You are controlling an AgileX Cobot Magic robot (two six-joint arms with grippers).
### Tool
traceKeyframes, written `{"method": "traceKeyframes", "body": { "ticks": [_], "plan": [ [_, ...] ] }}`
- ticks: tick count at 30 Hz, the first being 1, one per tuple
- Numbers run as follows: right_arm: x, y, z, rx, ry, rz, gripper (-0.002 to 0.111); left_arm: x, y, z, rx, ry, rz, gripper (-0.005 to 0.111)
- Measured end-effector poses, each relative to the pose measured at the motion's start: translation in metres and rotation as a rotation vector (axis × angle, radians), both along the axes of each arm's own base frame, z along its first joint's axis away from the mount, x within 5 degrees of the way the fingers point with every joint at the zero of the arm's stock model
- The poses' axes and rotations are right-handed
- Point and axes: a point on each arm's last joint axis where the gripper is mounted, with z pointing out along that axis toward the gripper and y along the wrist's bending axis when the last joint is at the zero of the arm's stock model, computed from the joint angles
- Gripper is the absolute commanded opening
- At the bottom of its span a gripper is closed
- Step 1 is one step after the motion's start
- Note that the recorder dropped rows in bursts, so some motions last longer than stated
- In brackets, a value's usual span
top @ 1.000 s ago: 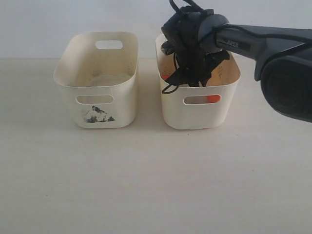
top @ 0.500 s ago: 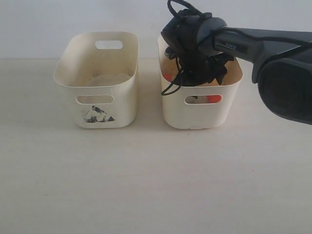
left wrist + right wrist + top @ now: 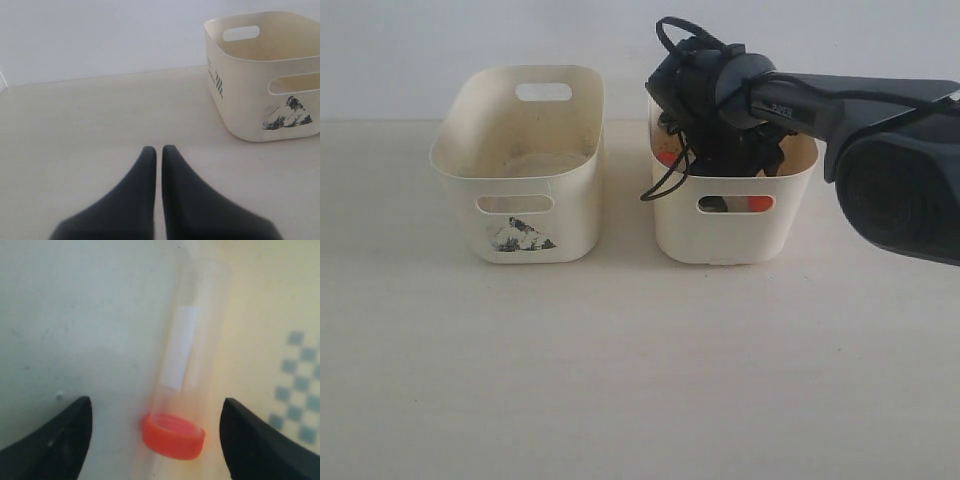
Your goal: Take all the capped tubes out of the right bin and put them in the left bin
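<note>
Closest to you is just bare table. Your left gripper hangs low over it with the jaws pressed together and nothing between them.

Further back, the two bins stand side by side, near each other but not touching. The left bin is the one with the black smudge under its front slot. In the right bin you can see a bit of orange through the front slot.

Your right arm reaches in from the right and dips into the right bin, with a loop of cable hanging over the bin's left wall. Down inside, the right gripper has its jaws spread wide. A clear tube with an orange cap lies flat on the bin floor between the fingers, touched by neither. There's a faint checked mark on the bin's wall just beside it.
</note>
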Motion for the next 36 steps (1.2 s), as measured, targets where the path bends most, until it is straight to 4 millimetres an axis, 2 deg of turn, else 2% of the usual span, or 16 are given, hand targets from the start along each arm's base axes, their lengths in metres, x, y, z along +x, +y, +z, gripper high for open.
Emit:
{"method": "traceKeyframes", "body": {
  "ticks": [3, 5, 11, 13, 14, 15, 16, 24, 31, 36],
  "plan": [
    [0.001, 0.000, -0.003, -0.006, 0.000, -0.001, 0.047, 0.000, 0.000, 0.000, 0.000, 0.000, 0.000, 0.004],
    [0.001, 0.000, -0.006, -0.011, 0.002, -0.002, 0.041, 0.000, 0.000, 0.000, 0.000, 0.000, 0.000, 0.004],
    [0.002, -0.002, -0.010, -0.052, 0.003, 0.007, 0.040, 0.000, 0.000, 0.000, 0.000, 0.000, 0.000, 0.004],
    [0.002, -0.003, -0.011, -0.059, 0.004, 0.008, 0.027, 0.000, 0.000, 0.000, 0.000, 0.000, 0.000, 0.004],
    [0.002, -0.003, -0.011, -0.063, 0.005, 0.008, 0.010, 0.000, 0.000, 0.000, 0.000, 0.000, 0.000, 0.004],
    [0.002, -0.003, -0.011, -0.064, 0.004, 0.005, 0.002, 0.000, 0.000, 0.000, 0.000, 0.000, 0.000, 0.004],
    [0.002, -0.003, -0.011, -0.067, 0.004, 0.007, 0.000, 0.000, 0.000, 0.000, 0.000, 0.000, 0.000, 0.004],
    [0.002, -0.004, -0.009, -0.059, 0.002, 0.003, 0.000, 0.000, 0.000, 0.000, 0.000, 0.000, 0.000, 0.004],
    [-0.001, -0.002, 0.021, 0.021, -0.041, -0.022, 0.000, 0.000, 0.000, 0.000, 0.000, 0.000, 0.000, 0.004],
    [-0.004, -0.002, 0.052, 0.054, -0.096, -0.027, 0.000, 0.000, 0.000, 0.000, 0.000, 0.000, 0.000, 0.004]
  ]
}}
